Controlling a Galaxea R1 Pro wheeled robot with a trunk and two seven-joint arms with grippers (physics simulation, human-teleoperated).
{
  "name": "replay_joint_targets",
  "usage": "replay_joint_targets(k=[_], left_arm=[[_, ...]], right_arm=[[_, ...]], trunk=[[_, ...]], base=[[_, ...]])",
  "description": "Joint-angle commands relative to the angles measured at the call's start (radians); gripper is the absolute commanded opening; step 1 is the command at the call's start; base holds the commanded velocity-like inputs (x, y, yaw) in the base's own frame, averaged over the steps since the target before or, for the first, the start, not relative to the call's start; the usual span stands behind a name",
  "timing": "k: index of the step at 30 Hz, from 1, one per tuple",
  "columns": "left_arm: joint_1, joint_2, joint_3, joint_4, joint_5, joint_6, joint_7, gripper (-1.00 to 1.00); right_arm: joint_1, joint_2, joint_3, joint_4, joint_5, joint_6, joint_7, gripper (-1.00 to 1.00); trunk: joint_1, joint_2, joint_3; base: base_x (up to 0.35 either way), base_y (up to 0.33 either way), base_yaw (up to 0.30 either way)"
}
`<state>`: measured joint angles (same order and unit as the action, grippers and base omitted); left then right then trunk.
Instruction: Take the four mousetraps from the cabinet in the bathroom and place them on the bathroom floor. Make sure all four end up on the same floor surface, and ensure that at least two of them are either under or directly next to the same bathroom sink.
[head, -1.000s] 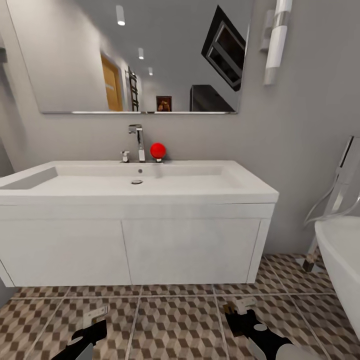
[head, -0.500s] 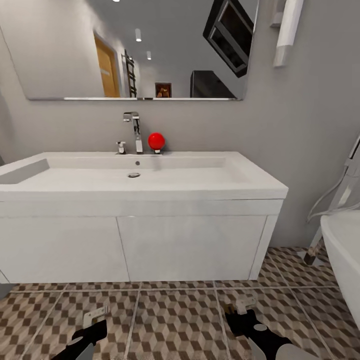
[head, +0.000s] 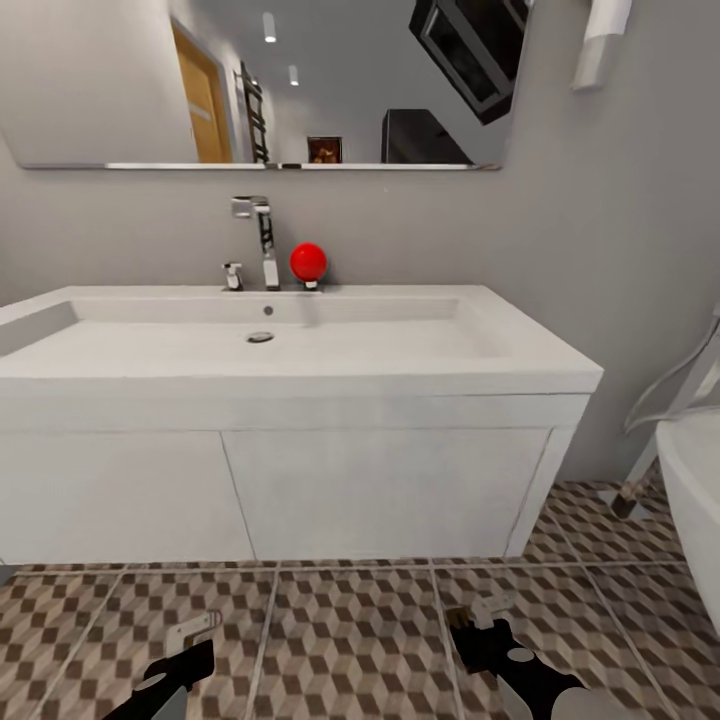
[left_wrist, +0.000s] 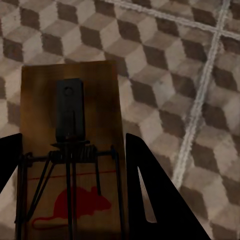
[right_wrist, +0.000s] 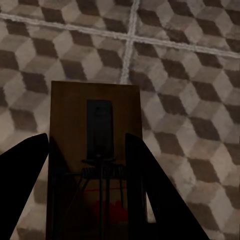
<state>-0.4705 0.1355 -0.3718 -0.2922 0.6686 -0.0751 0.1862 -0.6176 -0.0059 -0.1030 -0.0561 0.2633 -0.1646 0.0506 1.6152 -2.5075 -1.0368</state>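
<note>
two mousetraps (left_wrist: 70, 150) (right_wrist: 95, 160) gripped, one per tool (head: 185, 640) (head: 480, 625); lower flat onto bathroom floor (head: 350, 640) beside sink (head: 300, 350).

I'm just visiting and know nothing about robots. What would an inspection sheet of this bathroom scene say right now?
Surface: bathroom floor, cube-patterned tiles with pale grout.
Job's things: one mousetrap between the left tool's fingers, another mousetrap between the right tool's fingers; white sink straight ahead on a white vanity.
Clutter: red ball-shaped object beside the chrome faucet.
Grippers: left tool and right tool low over the tiles, each shut on a trap.
Cables: grey hose at the right wall.
Surroundings: mirror, grey wall, white rounded fixture on the right.
</note>
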Motion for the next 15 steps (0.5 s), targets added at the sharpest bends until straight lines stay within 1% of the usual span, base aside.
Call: replay_joint_targets(k=[1,15], left_arm=[[0.000,0.001,-0.009,-0.001,0.005,-0.003,0.006,-1.00],[0.000,0.002,-0.009,-0.002,0.006,-0.003,0.006,-1.00]], right_arm=[[-0.001,0.000,-0.009,0.001,0.007,-0.003,0.006,-1.00],[-0.001,0.000,-0.009,0.001,0.007,-0.003,0.006,-1.00]], trunk=[[0.001,-0.001,-0.005],[0.007,-0.004,-0.059]], base=[[0.143,0.000,0.000],[0.015,0.000,0.000]])
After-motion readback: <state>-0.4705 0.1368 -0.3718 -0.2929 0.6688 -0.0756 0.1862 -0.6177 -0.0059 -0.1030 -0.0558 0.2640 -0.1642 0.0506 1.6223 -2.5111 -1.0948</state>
